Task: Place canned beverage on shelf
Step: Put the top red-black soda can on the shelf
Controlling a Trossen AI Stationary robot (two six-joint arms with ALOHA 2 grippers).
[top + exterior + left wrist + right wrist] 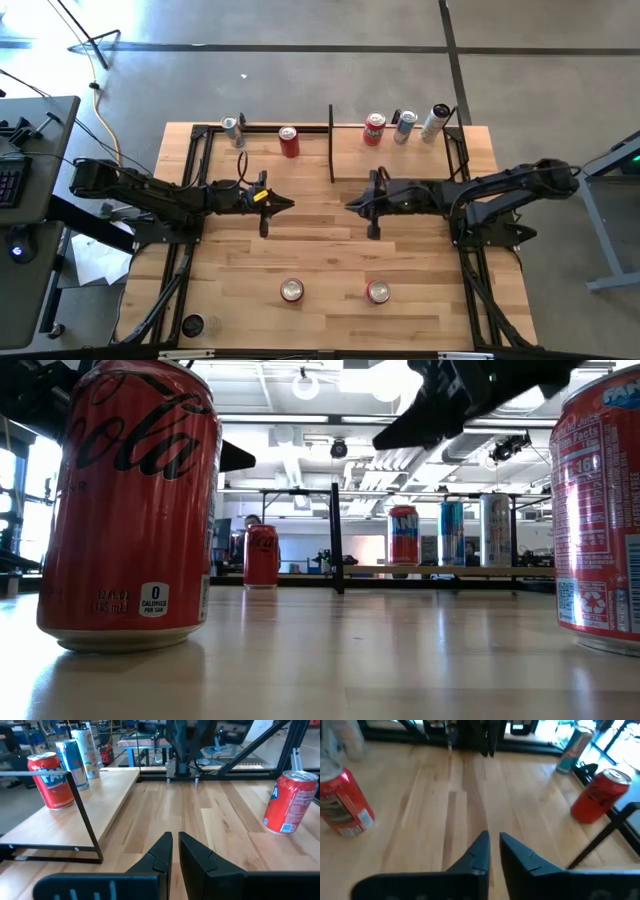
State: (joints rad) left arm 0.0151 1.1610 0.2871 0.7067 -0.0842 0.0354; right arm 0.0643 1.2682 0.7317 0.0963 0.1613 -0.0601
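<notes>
While both arms hang over the middle of the bench [320, 330], the left hand [285, 205] has its fingers pinched almost together and grips nothing, and the right hand [352, 205] faces it close by, fingers likewise near-closed and empty as far as its wrist view shows. Beyond the hands, the shelf [400, 128] runs along the right part of the far edge, with an upright black bar at its left end. On the shelf stand a red can [375, 129], a blue can [405, 127] and a tall pale can [436, 123]; on the table top left of it sit a dark red can [289, 142] and a silver can [232, 128]. Two cans wait at the near edge, untouched: the near left can [291, 290] and the near right can [378, 291]. Judgement: three shelved, at least four left to go, none being approached yet. Next step probably a reach down to one near can.
</notes>
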